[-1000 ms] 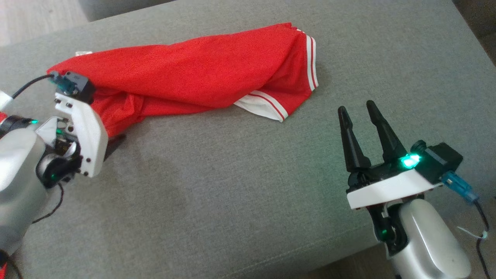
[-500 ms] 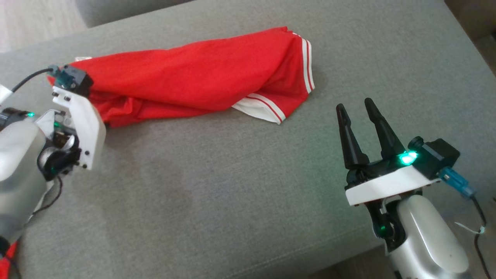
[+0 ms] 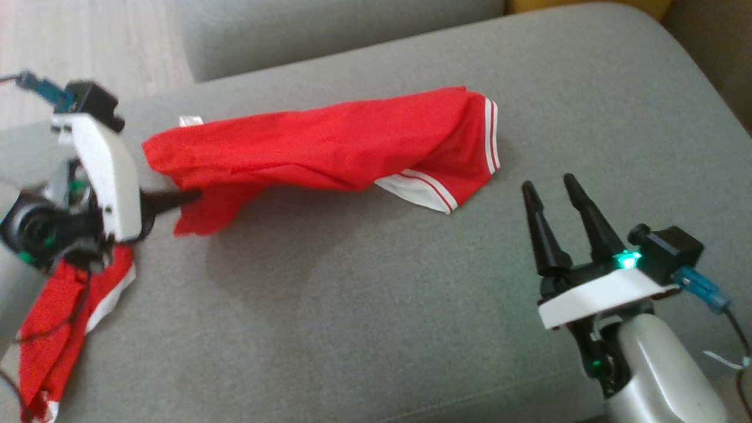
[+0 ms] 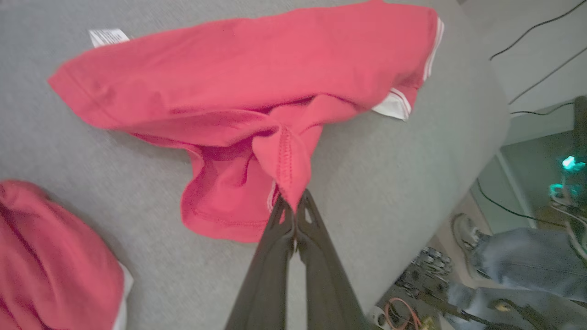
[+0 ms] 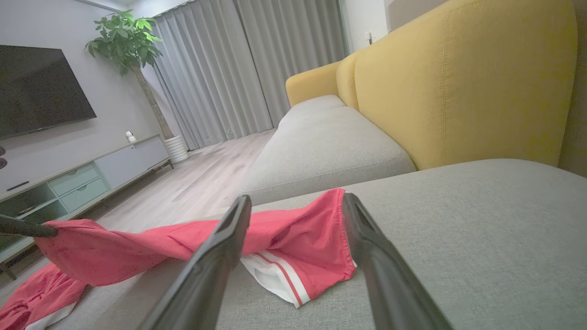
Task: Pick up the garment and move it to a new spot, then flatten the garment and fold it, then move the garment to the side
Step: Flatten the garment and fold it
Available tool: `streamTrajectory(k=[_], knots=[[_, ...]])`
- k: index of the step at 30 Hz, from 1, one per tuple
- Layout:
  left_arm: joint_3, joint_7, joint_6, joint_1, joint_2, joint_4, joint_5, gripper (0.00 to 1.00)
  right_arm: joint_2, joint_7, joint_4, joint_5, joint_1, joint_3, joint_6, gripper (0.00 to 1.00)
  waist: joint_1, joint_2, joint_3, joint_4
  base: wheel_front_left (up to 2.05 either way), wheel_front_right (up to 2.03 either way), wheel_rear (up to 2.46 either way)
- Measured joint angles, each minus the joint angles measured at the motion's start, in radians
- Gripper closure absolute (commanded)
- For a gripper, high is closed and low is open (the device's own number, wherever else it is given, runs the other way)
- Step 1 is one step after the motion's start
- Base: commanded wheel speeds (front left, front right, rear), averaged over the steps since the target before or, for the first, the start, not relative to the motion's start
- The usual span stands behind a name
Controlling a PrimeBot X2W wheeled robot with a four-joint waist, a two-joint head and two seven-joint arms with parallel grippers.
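left hand now clamped on the red garment; a second ago stood open at that same end. in the left wrist view, dark fingers pressed together, a stitched seam fold pinched at the very tips. no longer flat at that end: left part of the cloth raised off the grey sofa seat and hanging from the pinch, with a soft shadow beneath.

rest of the garment stretched across the seat from centre left towards upper right of centre in the head view. white-striped cuff resting on the seat right of centre, care label poking out at the upper left end.

right hand unchanged, fingers apart and holding nothing, hovering at lower right near the striped cuff but clear of it.

second red cloth draped at the lower left of the head view, below the left arm, apart from the pinched garment.

whole head view framed differently from before, so camera motion rather than a slide of the garment.

meaning for the task: grasp made and pick-up just begun, probably. most of the cloth not yet off the seat, so carrying to a new spot, flattening, folding and setting aside all ahead. with one pinch on a seam, likely to trail and bunch when lifted further.
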Motion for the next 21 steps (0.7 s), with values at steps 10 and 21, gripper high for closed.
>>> streamTrajectory(k=[10,21], knots=[[-0.015,0.035,0.08,0.36,0.178,-0.341,-0.159,1.0,-0.038,0.056,-0.059,-0.002,0.058,-0.067,0.0,0.0,0.0,0.0,-0.066,0.05,0.0,0.0,0.0],[-0.001,-0.318,0.076,0.526,0.055,-0.22,-0.108,0.0,-0.043,0.123,-0.117,-0.02,0.071,-0.091,0.0,0.0,0.0,0.0,-0.062,0.106,0.0,0.0,0.0]])
